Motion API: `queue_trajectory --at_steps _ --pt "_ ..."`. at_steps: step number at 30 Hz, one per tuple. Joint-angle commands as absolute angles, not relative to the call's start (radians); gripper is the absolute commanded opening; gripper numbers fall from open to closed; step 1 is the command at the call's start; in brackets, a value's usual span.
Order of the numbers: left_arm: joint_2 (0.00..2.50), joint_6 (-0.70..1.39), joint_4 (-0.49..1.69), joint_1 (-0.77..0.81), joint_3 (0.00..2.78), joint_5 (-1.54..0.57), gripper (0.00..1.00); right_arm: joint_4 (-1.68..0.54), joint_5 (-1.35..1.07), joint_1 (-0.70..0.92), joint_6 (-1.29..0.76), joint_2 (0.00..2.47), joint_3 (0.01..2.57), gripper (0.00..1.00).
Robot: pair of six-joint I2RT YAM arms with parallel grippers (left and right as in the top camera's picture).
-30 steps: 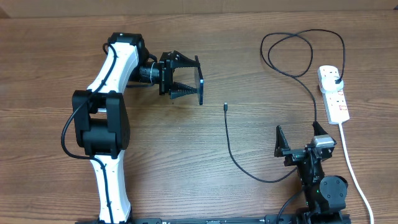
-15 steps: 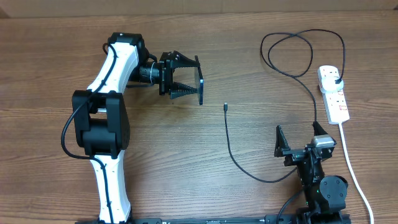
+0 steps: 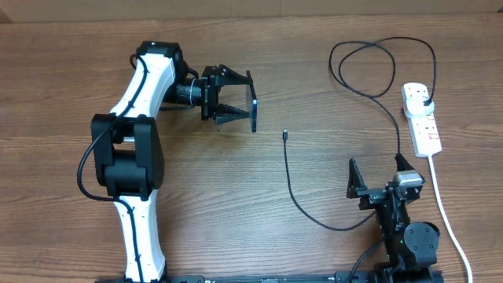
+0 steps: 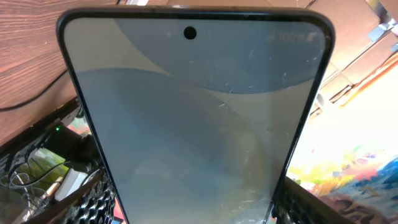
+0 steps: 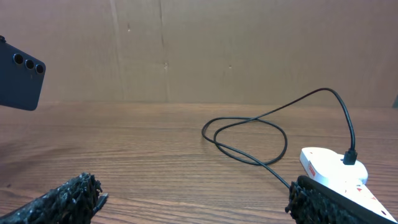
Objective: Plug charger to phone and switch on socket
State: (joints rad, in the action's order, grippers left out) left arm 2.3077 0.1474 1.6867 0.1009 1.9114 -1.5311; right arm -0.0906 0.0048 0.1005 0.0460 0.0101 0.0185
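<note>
Left of centre in the overhead frame, the left gripper pinched the phone on edge. At lower right the right gripper stood spread, empty, near the charger plugged into the socket.

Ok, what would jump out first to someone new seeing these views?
The phone, clamped on edge in the left end effector left of centre, its screen filling the left wrist view. Then the charger, loose tip lying mid-table, its plug in the socket at the right edge.
</note>
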Motion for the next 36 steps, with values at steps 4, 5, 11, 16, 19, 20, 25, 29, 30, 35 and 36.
queue_trajectory --at_steps 4,5,11,16,19,20,25,29,30,35,36 --pt "2.254 0.164 1.691 0.099 1.934 -1.583 0.67 -0.044 -0.03 0.102 0.049 0.004 0.008 1.0" --pt "2.254 0.164 1.691 0.099 1.934 -1.583 0.66 -0.025 -0.085 0.102 0.049 0.004 0.008 1.0" --pt "2.254 0.165 1.691 0.098 1.934 -1.583 0.66 0.084 -0.825 0.102 0.05 0.004 0.008 1.0" --pt "2.254 0.165 1.691 0.098 1.934 -1.583 0.65 0.405 -0.742 0.102 -0.267 0.004 0.018 1.0" --pt "2.254 0.165 1.691 0.098 1.934 -1.583 0.64 0.51 -0.671 0.102 -0.318 0.007 0.114 1.0" --pt "2.254 0.166 1.691 0.098 1.934 -1.583 0.64 0.486 -0.65 0.102 -0.314 0.012 0.146 1.0" --pt "2.254 0.181 1.691 0.098 1.934 -1.583 0.65 -0.061 -0.622 0.102 -0.166 0.183 0.511 1.0" --pt "2.254 0.181 1.691 0.098 1.934 -1.583 0.64 -0.397 -0.704 0.102 -0.145 0.429 0.783 1.0" --pt "2.254 0.181 1.691 0.098 1.934 -1.583 0.64 -0.414 -0.777 0.102 -0.16 0.481 0.822 1.0" --pt "2.254 0.197 1.691 0.098 1.934 -1.583 0.64 -0.286 -1.176 0.103 -0.363 0.625 0.857 1.0" --pt "2.254 0.199 1.691 0.098 1.934 -1.583 0.64 -0.261 -1.176 0.103 -0.403 0.641 0.857 1.0"
